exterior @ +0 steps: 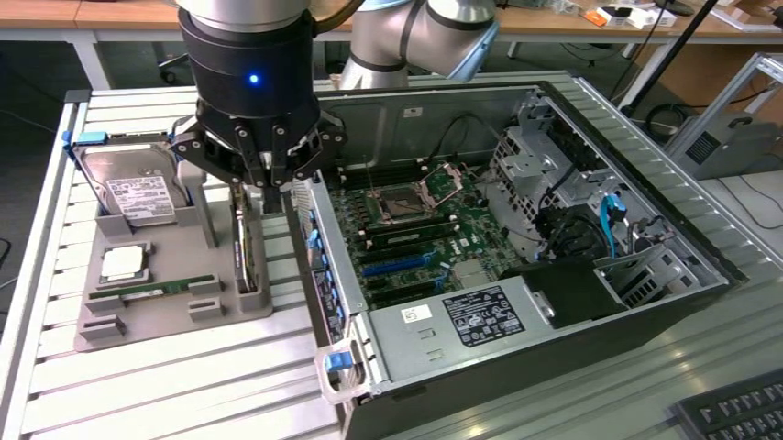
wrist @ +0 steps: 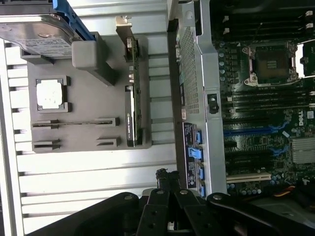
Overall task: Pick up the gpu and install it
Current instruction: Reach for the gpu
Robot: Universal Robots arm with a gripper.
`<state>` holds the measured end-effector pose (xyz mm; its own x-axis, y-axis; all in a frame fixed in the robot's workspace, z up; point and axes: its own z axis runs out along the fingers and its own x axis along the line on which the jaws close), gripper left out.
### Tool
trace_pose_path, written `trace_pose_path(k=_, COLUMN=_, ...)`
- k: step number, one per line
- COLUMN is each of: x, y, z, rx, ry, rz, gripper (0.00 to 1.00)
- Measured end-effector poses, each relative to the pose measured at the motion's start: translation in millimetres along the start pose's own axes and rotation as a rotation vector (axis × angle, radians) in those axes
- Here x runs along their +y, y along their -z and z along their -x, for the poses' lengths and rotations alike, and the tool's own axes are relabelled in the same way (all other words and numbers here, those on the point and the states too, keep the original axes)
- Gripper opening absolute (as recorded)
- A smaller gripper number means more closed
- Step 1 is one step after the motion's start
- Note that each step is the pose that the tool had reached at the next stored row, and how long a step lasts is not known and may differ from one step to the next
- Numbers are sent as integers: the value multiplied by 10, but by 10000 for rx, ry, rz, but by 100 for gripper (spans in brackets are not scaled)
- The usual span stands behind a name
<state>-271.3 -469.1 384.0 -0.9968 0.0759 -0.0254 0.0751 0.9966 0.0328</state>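
The gpu (exterior: 248, 249) stands edge-on in a slot of the grey holder tray (exterior: 183, 240), its silver bracket end toward the back. In the wrist view the gpu (wrist: 131, 105) is a thin dark strip with the bracket at its far end. My gripper (exterior: 270, 185) hangs high up beside the gpu's front end, between the tray and the open computer case (exterior: 545, 96). Its fingers are shut together with nothing between them. The wrist view shows the gripper (wrist: 165, 178) as a closed dark tip over the slatted table, apart from the gpu.
On the tray also sit a silver hard drive (exterior: 141, 194), a processor (exterior: 123, 263) and a memory stick (exterior: 159, 289). The case lies open with its motherboard (exterior: 404, 229) and blue card slots (exterior: 394, 266) facing up. A keyboard (exterior: 734, 412) lies at the exterior view's lower right.
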Motion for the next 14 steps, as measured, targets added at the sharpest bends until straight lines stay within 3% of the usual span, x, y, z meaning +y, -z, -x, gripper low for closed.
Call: trace_pose_path(k=14, x=-17, y=-1, z=-74, rx=0, ry=0, rz=-3, gripper=11)
